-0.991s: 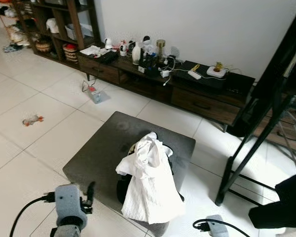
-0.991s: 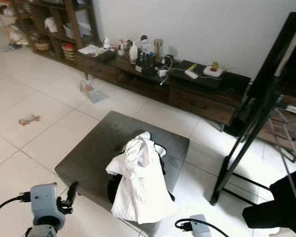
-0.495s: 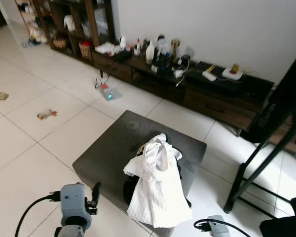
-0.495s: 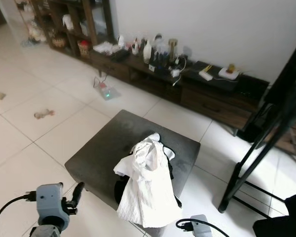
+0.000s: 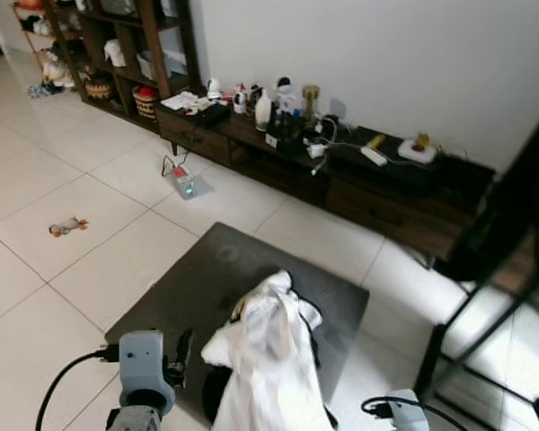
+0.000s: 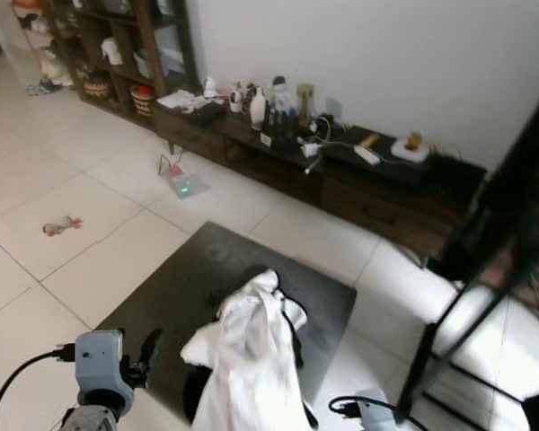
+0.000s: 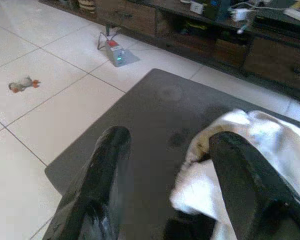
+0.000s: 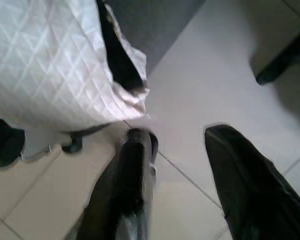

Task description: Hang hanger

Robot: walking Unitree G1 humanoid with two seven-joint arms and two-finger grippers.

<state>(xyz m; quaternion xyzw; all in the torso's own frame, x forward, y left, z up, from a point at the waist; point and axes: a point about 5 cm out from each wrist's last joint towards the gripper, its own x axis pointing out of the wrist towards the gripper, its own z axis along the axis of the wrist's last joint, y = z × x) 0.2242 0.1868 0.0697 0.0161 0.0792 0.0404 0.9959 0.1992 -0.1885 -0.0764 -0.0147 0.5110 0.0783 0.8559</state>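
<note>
We see a small toy lying on the white tiled floor at the far left, and behind it a dark shelf unit standing against the wall. Our left gripper hangs low at the near left corner of the dark grey ottoman, its two black fingers spread wide with nothing between them; since half a second ago the whole view has swung, so the ottoman now sits lower and closer in frame. A small device with a green light rests on the floor before the low TV cabinet, whose top is crowded with bottles and cables. A white quilted garment is draped over the ottoman's near edge, with a dark garment showing beneath it; we cannot make out a hanger inside the pile. It looks unchanged from before. Our right gripper hovers over the floor just beside the garment's hem, fingers parted and empty. At the far right stands the black drying rack, blurred now, well apart from the ottoman.
</note>
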